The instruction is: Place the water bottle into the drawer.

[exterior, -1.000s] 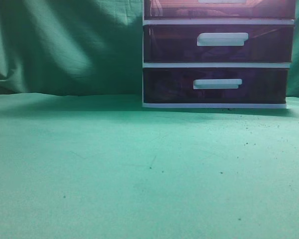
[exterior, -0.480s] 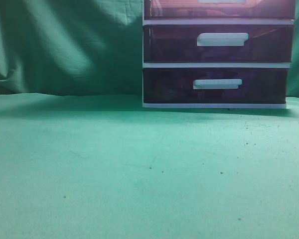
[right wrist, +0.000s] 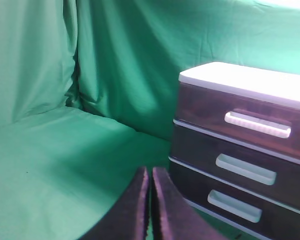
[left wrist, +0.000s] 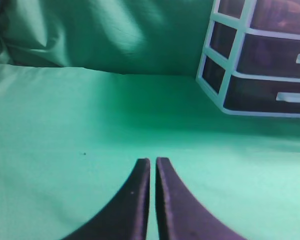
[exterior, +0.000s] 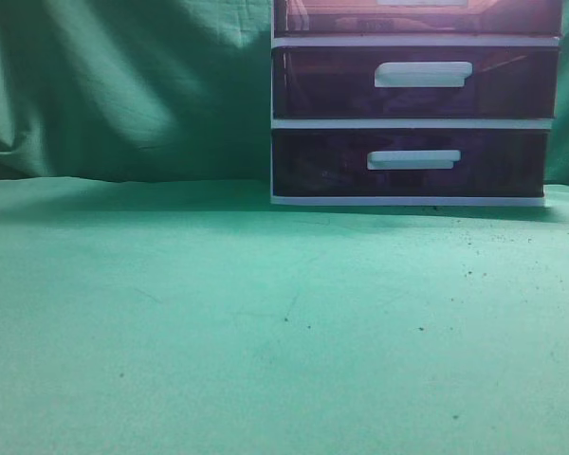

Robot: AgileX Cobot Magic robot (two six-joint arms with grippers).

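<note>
A dark drawer cabinet (exterior: pixel 412 104) with a white frame and white handles stands at the back right of the green table; all three drawers look closed. It also shows in the left wrist view (left wrist: pixel 262 65) and the right wrist view (right wrist: pixel 245 150). No water bottle is in view in any frame. My left gripper (left wrist: pixel 153 162) is shut and empty above the green cloth, left of the cabinet. My right gripper (right wrist: pixel 150 172) is shut and empty, in front of and left of the cabinet. Neither gripper shows in the exterior view.
A green cloth (exterior: pixel 218 322) covers the table and hangs as a backdrop (exterior: pixel 123 85) behind it. Small dark specks lie on the cloth near the cabinet's front.
</note>
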